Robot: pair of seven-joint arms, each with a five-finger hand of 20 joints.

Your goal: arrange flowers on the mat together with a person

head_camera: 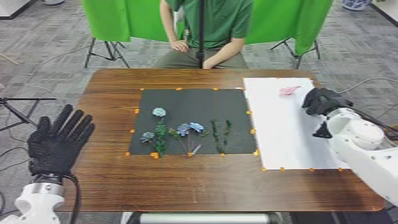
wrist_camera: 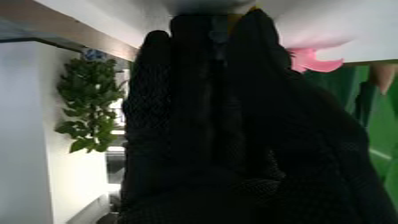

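Right hand (head_camera: pixel 327 101), straight-fingered, narrow; pink flower (head_camera: pixel 290 90) near, leftward and slightly farther out; likely calls for leftward reach.

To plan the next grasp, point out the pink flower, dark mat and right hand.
Pink flower (head_camera: pixel 290 90): head view, on its petals.
Dark mat (head_camera: pixel 197 106): head view, on its bare part.
Right hand (head_camera: pixel 323 100): head view, on the glove's back.

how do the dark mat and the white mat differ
The dark mat is broader and shorter; the white mat is narrower and reaches farther both ways. The dark mat bears blue flowers and green stems, the white mat a lone pink flower. Both lie flat on the table, orange markers along their edges.
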